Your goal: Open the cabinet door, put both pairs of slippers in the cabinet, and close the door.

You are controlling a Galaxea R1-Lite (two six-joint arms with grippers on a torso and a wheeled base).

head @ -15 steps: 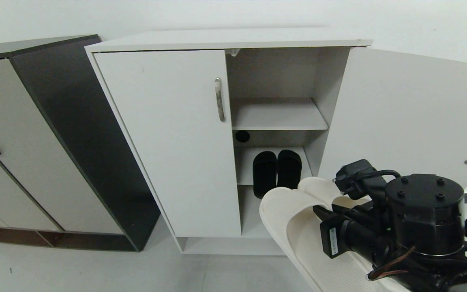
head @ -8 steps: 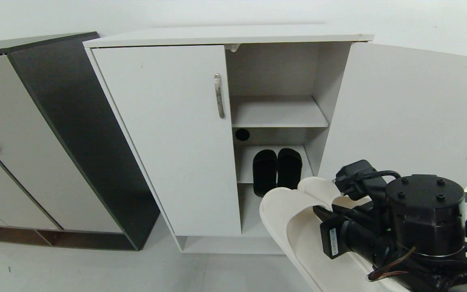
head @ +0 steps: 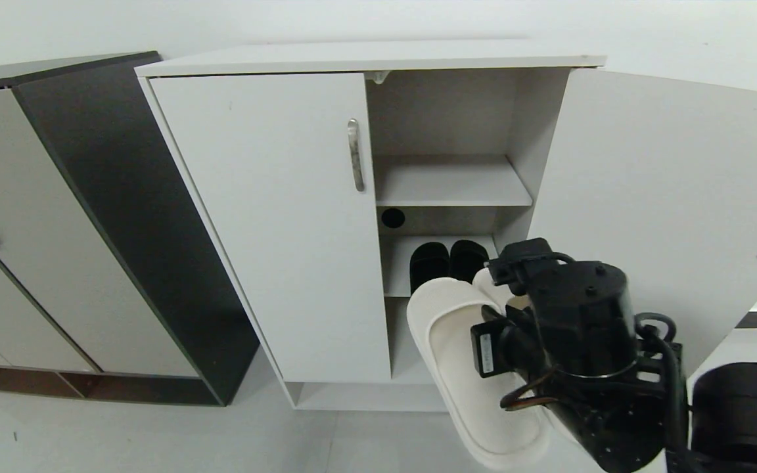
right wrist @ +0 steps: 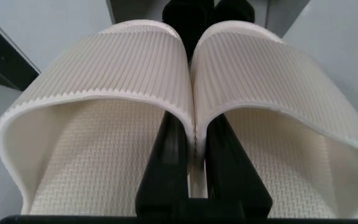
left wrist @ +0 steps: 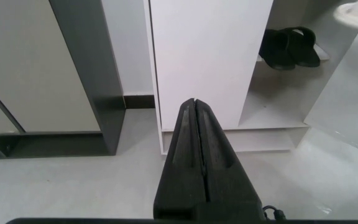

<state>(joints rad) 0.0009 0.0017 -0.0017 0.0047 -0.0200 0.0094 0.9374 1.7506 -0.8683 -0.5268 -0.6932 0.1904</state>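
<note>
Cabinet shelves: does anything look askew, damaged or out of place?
Only slightly: the black slippers on the lower shelf seem to overhang its front edge in the left wrist view. Nothing looks damaged or spilled.

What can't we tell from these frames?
- Head view: near ends of the black slippers, covered by the white slippers and the right arm.
- Head view: the second slipper of the white pair, mostly under that arm.
- Head and left wrist views: the left half of the cabinet, behind its closed left door.
- Left wrist view: white slippers cut off by the edge, one corner showing.
</note>
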